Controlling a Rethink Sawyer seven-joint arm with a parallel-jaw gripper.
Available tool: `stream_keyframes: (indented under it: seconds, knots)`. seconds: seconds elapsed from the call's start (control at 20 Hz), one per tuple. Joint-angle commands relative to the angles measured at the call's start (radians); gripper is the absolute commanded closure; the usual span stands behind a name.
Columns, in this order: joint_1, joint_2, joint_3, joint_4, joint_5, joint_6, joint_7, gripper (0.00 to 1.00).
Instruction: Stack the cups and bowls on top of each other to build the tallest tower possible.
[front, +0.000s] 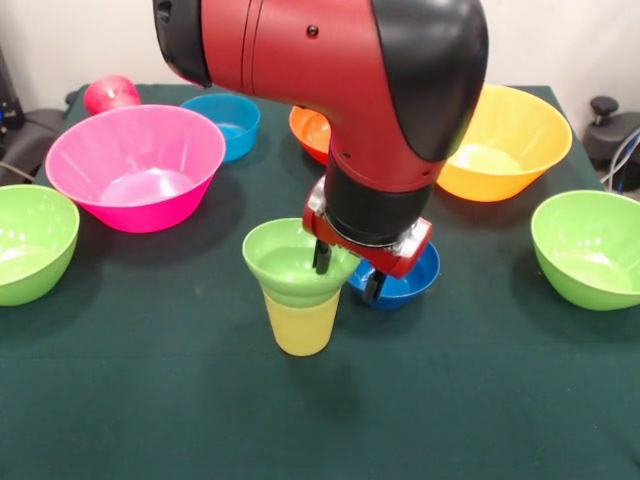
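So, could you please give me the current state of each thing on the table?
yellow cup: upright, holds a bowl
small green bowl: seated in the cup
end effector: at that bowl's rim
pink bowl: upright, empty
yellow-orange bowl: upright, empty
red cup: on its side

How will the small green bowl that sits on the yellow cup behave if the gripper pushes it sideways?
The small green bowl is wider than the yellow cup beneath it, so it would probably tip or slide off easily. Its surface looks glossy, so it may slip between the fingers of the gripper. It looks like thin plastic, likely light and stiff.
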Motion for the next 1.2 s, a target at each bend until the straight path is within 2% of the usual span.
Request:
stream_keyframes:
  seconds: [0.05,0.4,0.45,0.5,0.65,0.8,1.2]
  knots:
    - [-0.016,-0.04,0.133,0.111,-0.077,0.105,-0.283,0.0]
    - [-0.025,-0.08,0.147,0.16,-0.076,0.084,-0.282,0.0]
    - [-0.028,-0.058,0.149,0.114,-0.079,0.103,-0.281,0.0]
    - [-0.028,-0.059,0.15,0.11,-0.08,0.104,-0.279,0.0]
    - [-0.025,-0.126,0.146,0.201,-0.086,0.076,-0.294,0.0]
    - [-0.021,-0.16,0.144,0.246,-0.087,0.081,-0.287,0.0]
    - [0.015,-0.274,0.137,0.362,-0.062,0.141,-0.18,0.0]
